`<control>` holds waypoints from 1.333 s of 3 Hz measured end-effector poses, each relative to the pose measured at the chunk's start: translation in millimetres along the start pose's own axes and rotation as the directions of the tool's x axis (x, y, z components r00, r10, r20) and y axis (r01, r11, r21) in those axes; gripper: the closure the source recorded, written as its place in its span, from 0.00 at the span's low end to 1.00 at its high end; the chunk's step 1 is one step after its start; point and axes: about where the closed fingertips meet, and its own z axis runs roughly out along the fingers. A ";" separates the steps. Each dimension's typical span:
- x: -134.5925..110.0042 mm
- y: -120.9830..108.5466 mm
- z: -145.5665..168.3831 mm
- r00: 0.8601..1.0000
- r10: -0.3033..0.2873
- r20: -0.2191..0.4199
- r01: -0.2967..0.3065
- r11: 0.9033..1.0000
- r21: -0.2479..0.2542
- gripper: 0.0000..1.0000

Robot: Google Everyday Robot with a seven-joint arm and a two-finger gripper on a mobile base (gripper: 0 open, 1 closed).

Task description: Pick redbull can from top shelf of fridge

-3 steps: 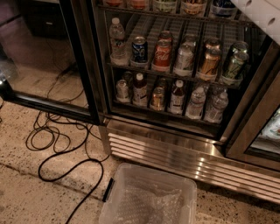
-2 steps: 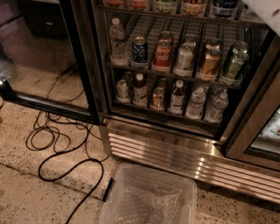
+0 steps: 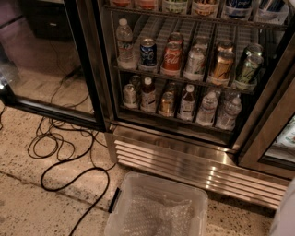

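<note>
Redbull can point(image 3: 272, 4) appears to be the slim blue-and-silver one at the far right of the top shelf point(image 3: 193, 18). The upper edge of the view cuts it off, so only its lower part shows. The gripper is nowhere in the view, so I cannot tell whether its fingers are spread or pressed together, and no place can be given relative to it. The fridge point(image 3: 92, 69) fills the upper middle and right, with its black-framed glass door point(image 3: 46, 110) swung out to the left. Speckled floor point(image 3: 27, 198) runs along the bottom. Under the racks lies the louvred steel base point(image 3: 184, 168), and in front of it stands a clear plastic bin point(image 3: 161, 182) with crumpled wrap inside. A black cable point(image 3: 69, 156) loops over the floor between the door and the bin. On the middle rack stand, from left to right, a water bottle point(image 3: 124, 44), a Pepsi can point(image 3: 148, 53), a Coca-Cola can point(image 3: 172, 57), a silver can point(image 3: 194, 62), a gold can point(image 3: 221, 67) and a green can point(image 3: 246, 69). The lower rack point(image 3: 177, 115) holds small bottles and cans.
</note>
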 end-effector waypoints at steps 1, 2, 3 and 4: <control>-5.9 3.3 -8.0 0.999 0.016 -0.042 -0.017 1.000 -0.020 1.00; -6.0 3.7 -7.6 0.999 0.016 -0.042 -0.017 1.000 -0.021 1.00; -4.8 4.3 -10.0 0.998 0.022 -0.066 -0.024 0.999 -0.029 1.00; -4.0 0.8 -18.9 0.994 0.025 -0.108 -0.030 0.999 -0.041 1.00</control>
